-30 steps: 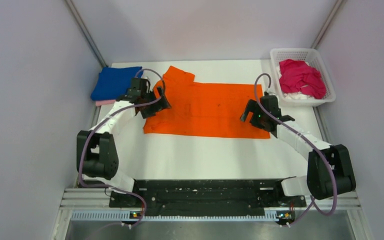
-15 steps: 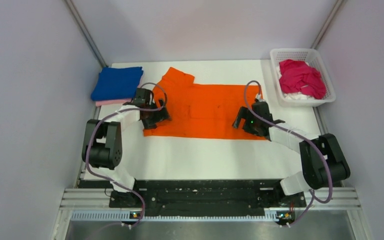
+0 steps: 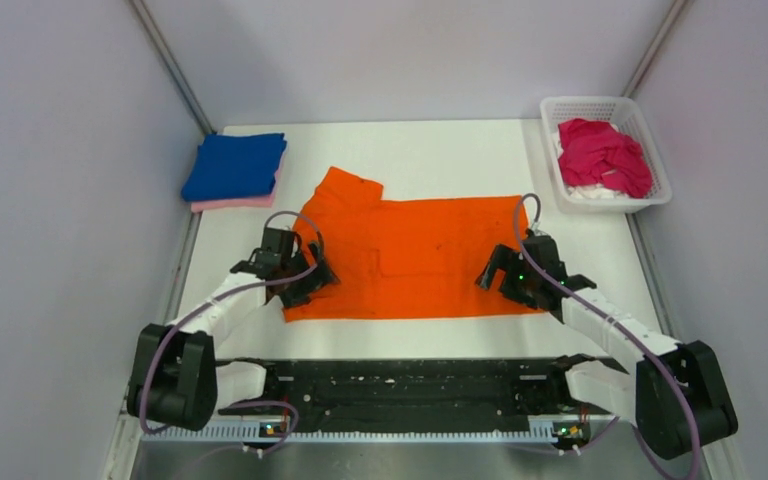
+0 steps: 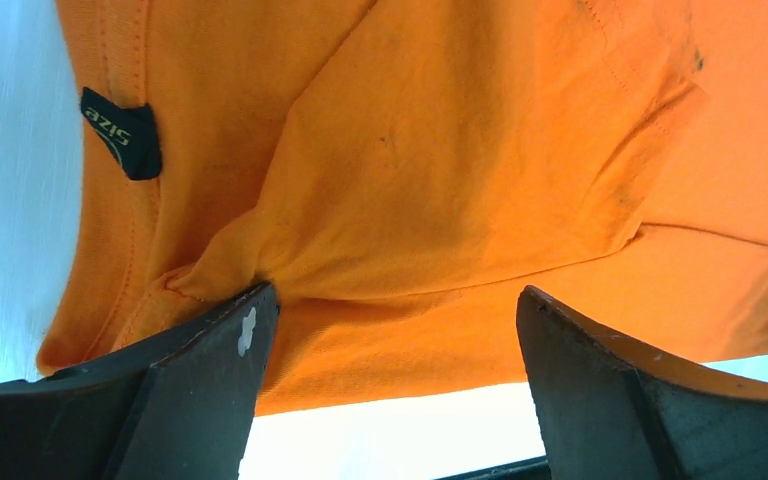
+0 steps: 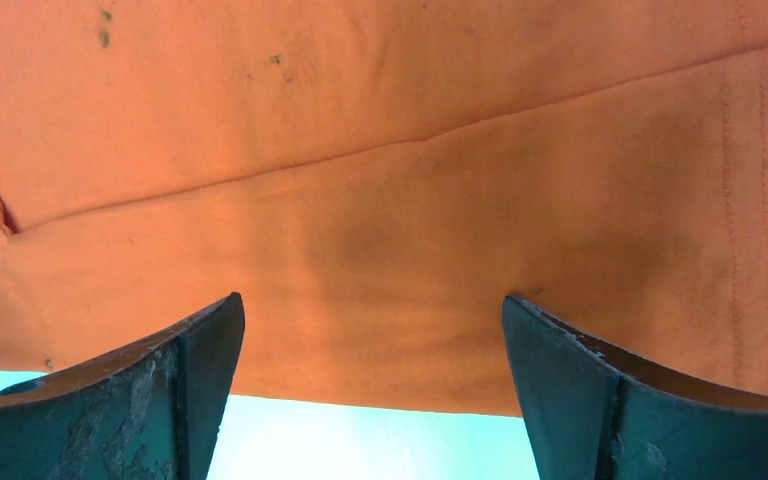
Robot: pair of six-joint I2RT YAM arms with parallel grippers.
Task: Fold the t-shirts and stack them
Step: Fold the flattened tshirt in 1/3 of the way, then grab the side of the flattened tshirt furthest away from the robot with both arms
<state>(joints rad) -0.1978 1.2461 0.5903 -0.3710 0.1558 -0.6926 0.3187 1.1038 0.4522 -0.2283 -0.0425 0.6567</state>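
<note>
I see left fingers [image 4: 200,390] and right fingers [image 5: 150,400] both spread apart over the near edge of the bright orange cloth t-shirt [image 3: 410,255].

Orange t-shirt [image 3: 410,255]: we are logging matt cloth, stitched seams, dark specks.
Label [image 4: 122,132]: we are noting black cloth.
Basket [image 3: 585,101]: we are recording white plastic lattice.
Table [image 3: 430,150]: we are listing smooth white top.
Right gripper [image 5: 370,310] fingers [image 5: 160,400]: we are seeing matt black, scuffed.
</note>
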